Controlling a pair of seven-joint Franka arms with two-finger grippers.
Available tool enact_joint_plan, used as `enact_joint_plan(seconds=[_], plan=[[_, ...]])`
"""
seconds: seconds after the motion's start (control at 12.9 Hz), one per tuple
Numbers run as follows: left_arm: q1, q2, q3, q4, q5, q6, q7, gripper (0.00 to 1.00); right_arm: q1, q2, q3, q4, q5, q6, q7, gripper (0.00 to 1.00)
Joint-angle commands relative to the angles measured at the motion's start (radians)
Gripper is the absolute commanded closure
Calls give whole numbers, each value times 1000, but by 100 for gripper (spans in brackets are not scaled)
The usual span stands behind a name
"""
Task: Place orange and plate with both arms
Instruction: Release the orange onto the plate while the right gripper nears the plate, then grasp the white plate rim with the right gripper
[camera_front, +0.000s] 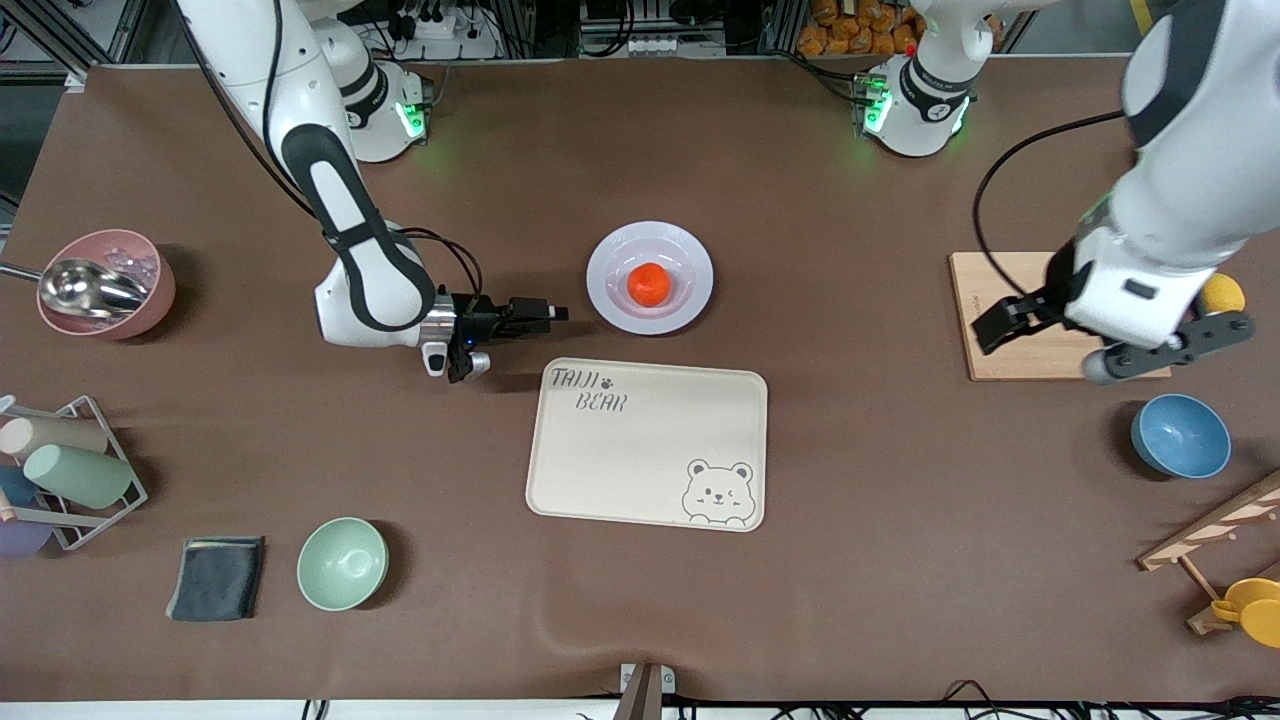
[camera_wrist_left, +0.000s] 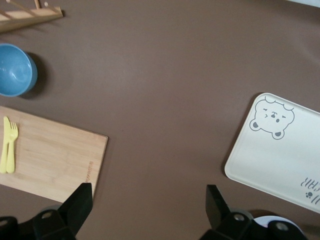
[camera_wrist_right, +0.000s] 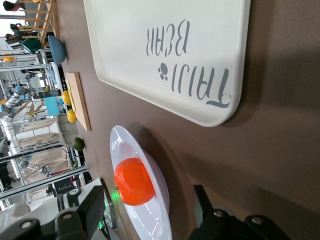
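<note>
Orange sits in the sunken centre of the plate, plate flat on the bench, just beside the tray edge that carries the lettering. Right claw low, beside the plate rim toward the right arm's end, fingers apart, nothing between them, not touching plate. In the right wrist view the orange and plate lie straight ahead of the claw. Left claw hangs over the board, released, empty, well apart from the plate. Blue bowl near the board.
</note>
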Motion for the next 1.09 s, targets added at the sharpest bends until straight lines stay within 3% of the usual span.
enact_joint_plan(seconds=[0.0, 0.23, 0.7, 1.01], plan=[[-60, -68, 152, -14, -90, -73, 148, 0, 71, 5, -8, -15, 99, 21, -43, 25], [-110, -117, 260, -46, -101, -101, 322, 0, 108, 5, -8, -17, 125, 66, -45, 28], [-167, -188, 339, -123, -101, -99, 345, 0, 148, 12, -8, -17, 139, 97, -46, 34], [-172, -206, 347, -140, -101, -99, 347, 0, 179, 25, -8, -17, 207, 112, -76, 40]])
